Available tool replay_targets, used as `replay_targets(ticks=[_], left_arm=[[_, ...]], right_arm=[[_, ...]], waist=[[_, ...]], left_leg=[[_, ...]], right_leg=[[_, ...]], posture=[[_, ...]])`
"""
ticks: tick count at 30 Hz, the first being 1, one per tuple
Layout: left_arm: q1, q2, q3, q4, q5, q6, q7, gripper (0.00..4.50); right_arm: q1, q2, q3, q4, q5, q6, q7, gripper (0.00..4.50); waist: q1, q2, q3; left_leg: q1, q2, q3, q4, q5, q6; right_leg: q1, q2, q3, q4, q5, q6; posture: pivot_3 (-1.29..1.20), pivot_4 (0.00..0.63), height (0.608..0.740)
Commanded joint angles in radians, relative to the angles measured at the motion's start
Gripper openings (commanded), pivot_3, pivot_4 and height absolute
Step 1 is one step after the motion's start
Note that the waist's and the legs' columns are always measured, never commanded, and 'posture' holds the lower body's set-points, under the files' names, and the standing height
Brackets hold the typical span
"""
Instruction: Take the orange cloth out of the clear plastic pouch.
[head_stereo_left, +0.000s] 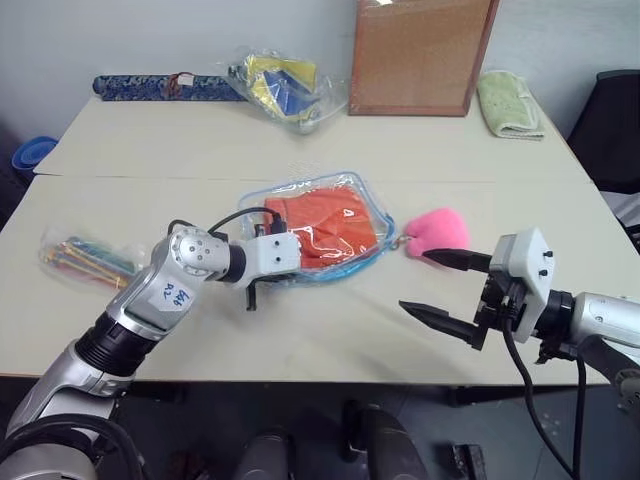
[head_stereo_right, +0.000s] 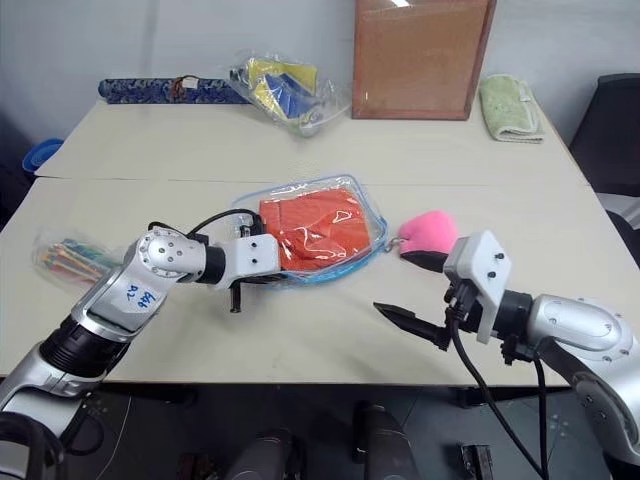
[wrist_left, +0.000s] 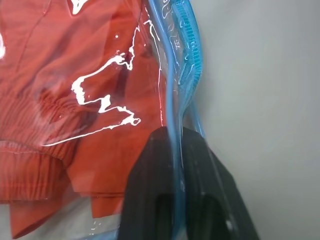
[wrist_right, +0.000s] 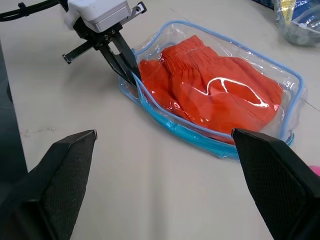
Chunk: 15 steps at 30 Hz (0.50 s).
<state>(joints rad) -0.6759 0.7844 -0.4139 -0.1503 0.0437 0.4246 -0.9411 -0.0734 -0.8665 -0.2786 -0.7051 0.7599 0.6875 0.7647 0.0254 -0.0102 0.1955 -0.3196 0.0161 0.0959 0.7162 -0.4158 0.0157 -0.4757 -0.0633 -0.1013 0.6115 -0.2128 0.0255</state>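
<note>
right gripper (head_stereo_left: 437, 288) jaws apart over beige table (head_stereo_left: 330, 340); left gripper (wrist_right: 131, 76) jaws clamp clear plastic pouch (head_stereo_left: 352, 190) edge.

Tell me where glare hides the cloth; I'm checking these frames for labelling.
Left wrist view: white glare streaks on the clear plastic pouch cross the orange cloth. Right wrist view: one bright curl of glare on the pouch top. Left eye view: faint sheen only.

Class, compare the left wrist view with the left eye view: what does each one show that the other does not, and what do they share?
Left wrist view: the left gripper shut on the clear plastic pouch's blue edge, close up. Left eye view: the pink pom-pom, the open right gripper, the corkboard, the green towel. Both: the orange cloth inside the pouch.
</note>
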Motion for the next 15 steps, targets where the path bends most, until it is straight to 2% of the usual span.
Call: replay_targets(ticks=[1, 9, 13, 15], left_arm=[[-0.003, 0.022, 0.046, 0.036, 0.002, -0.171, -0.045, 0.05], [0.031, 0.083, 0.099, 0.210, -0.056, -0.679, -0.228, 0.05], [0.055, 0.093, 0.123, 0.295, -0.083, -0.826, -0.287, 0.05], [0.040, 0.088, 0.121, 0.382, -0.052, -0.926, -0.283, 0.05]], right_arm=[[0.003, -0.031, -0.050, -0.029, 0.056, 0.006, 0.035, 4.50], [0.055, -0.070, -0.106, -0.043, 0.122, 0.023, 0.078, 4.50], [0.082, -0.076, -0.128, -0.050, 0.110, 0.012, 0.090, 4.50], [0.107, -0.078, -0.136, -0.054, 0.096, 0.001, 0.101, 4.50]], waist=[[0.000, 0.000, 0.000], [-0.001, 0.000, 0.000], [0.000, 0.000, 0.000], [0.001, 0.000, 0.000]], left_leg=[[0.000, 0.000, 0.000, 0.000, 0.000, 0.000], [0.000, 0.001, 0.000, 0.000, 0.000, 0.000], [0.000, 0.001, 0.001, 0.000, 0.000, 0.000], [0.000, 0.001, 0.001, 0.000, 0.000, 0.000]], right_leg=[[0.000, 0.000, 0.000, 0.000, 0.000, 0.000], [0.000, 0.000, -0.001, 0.000, 0.000, 0.000], [0.000, -0.001, -0.001, 0.000, 0.000, 0.000], [0.000, 0.000, -0.001, -0.001, 0.000, 0.000]], posture=[[0.00, 0.150, 0.740], [0.00, 0.150, 0.740], [0.00, 0.150, 0.740], [0.00, 0.150, 0.740]])
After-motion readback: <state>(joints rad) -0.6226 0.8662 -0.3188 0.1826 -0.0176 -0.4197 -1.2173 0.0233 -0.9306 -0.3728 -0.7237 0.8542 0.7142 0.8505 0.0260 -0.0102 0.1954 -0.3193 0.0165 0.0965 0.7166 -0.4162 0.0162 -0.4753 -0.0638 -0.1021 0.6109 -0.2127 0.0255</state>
